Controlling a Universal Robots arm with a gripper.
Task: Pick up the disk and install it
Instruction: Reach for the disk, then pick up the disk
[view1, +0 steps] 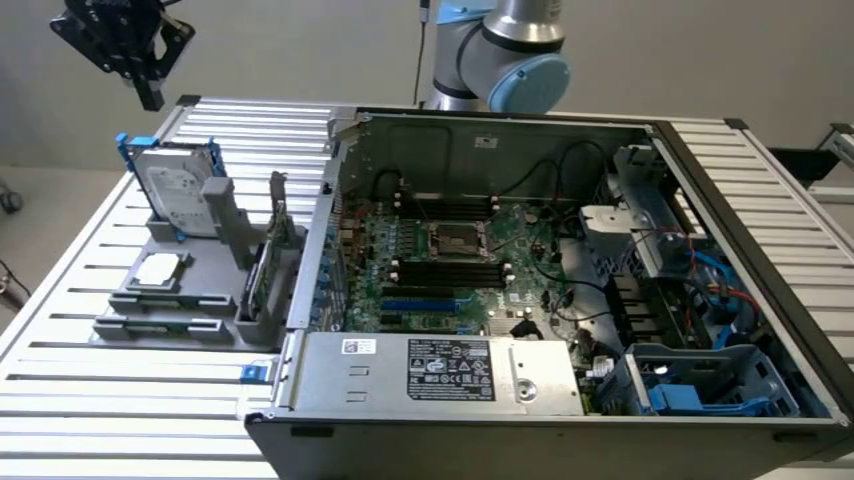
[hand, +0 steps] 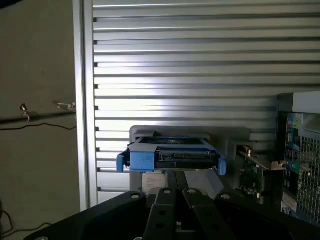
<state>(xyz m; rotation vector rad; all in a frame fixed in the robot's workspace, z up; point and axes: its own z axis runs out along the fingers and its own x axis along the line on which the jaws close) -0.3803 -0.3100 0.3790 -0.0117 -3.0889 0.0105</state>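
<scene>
Blue-framed metal, the disk (view1: 180, 190) below the closed, empty gripper (view1: 150, 96) looks rigid, fairly heavy, best gripped across its flat faces.

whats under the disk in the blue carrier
A grey holder props the disk on edge on the slatted table. The disk's lower edge sits down in the holder, so that edge and whatever lies beneath it are hidden.
</scene>
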